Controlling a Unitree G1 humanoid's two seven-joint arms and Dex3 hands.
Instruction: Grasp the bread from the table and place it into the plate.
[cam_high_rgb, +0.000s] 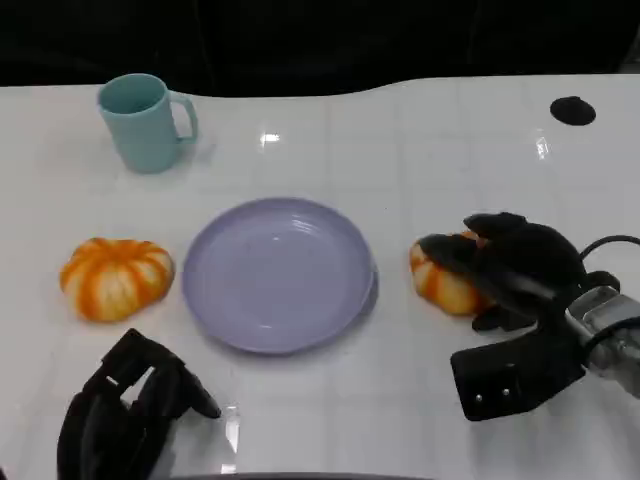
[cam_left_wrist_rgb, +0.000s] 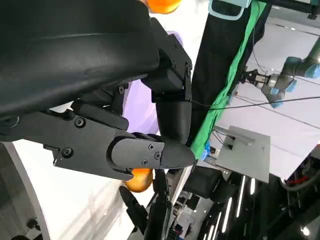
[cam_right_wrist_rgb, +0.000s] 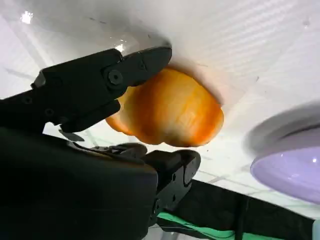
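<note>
Two orange-and-white breads lie on the surface, and we go from left to right. Near the left edge sits the striped bread (cam_high_rgb: 116, 278), untouched, with a teal mug (cam_high_rgb: 145, 122) behind it toward the far left corner. At the near left edge our left robot hand (cam_high_rgb: 125, 410) hovers low, fingers curled inward and holding nothing. In the middle stands the lilac plate (cam_high_rgb: 277, 273), bare. Just to its right lies the second bread (cam_high_rgb: 445, 279), and our right robot hand (cam_high_rgb: 505, 270) is draped over it; the right wrist view shows fingers (cam_right_wrist_rgb: 107, 80) pressing on one side and more coming round beneath, so we judge it about to be gripped, though not yet held. We judge this bread light, rounded and somewhat yielding, its glossy crust liable to slip. Best we hold it across its widest part, on opposite sides, with moderate pressure and no crushing.
</note>
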